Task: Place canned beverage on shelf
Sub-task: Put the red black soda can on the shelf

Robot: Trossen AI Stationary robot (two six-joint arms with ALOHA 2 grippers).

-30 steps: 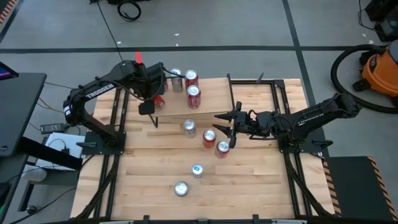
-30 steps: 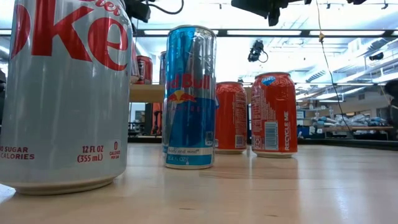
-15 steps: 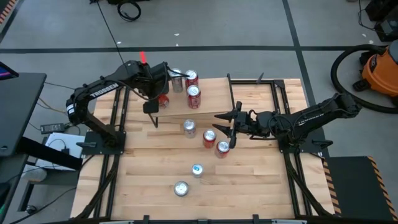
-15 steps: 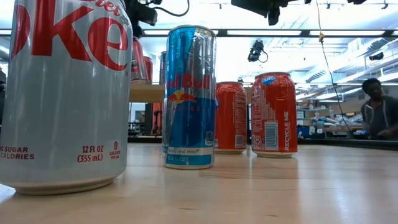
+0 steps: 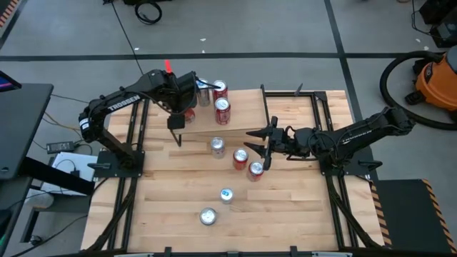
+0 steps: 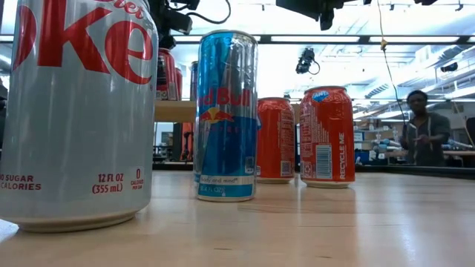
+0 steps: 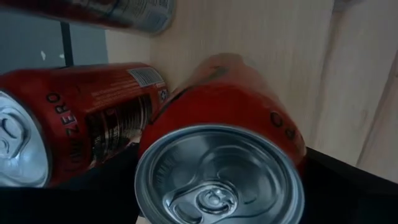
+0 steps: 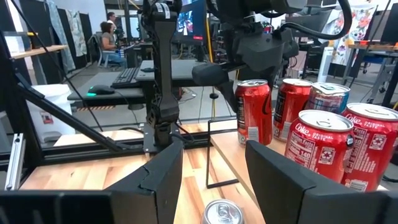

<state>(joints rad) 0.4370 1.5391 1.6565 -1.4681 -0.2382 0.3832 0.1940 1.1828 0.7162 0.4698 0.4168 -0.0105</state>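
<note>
The shelf (image 5: 246, 114) is a light-wood board on thin black legs at the table's far side. A silver can (image 5: 203, 91) and three red cans (image 5: 220, 89) (image 5: 223, 111) stand on it. A further red can (image 8: 253, 115) stands upright on the board's left end. My left gripper (image 5: 184, 106) hangs right over it, pointing steeply down and open. One finger (image 8: 210, 73) stands clear of the can's side, and the can's top (image 7: 217, 180) shows close below the wrist. My right gripper (image 5: 260, 150) waits open and level at mid-table.
Loose cans stand on the tabletop: a silver one (image 5: 217, 146), two red (image 5: 240, 158) (image 5: 255, 170), a slim blue one (image 5: 226, 194) and a silver one (image 5: 208, 215) near the front. A person (image 6: 423, 137) stands in the room beyond.
My left gripper has gone a little toward the table's right edge over the shelf's left end, with the red can under it. In the low view the can has come out from behind the big silver can and sunk slightly.
</note>
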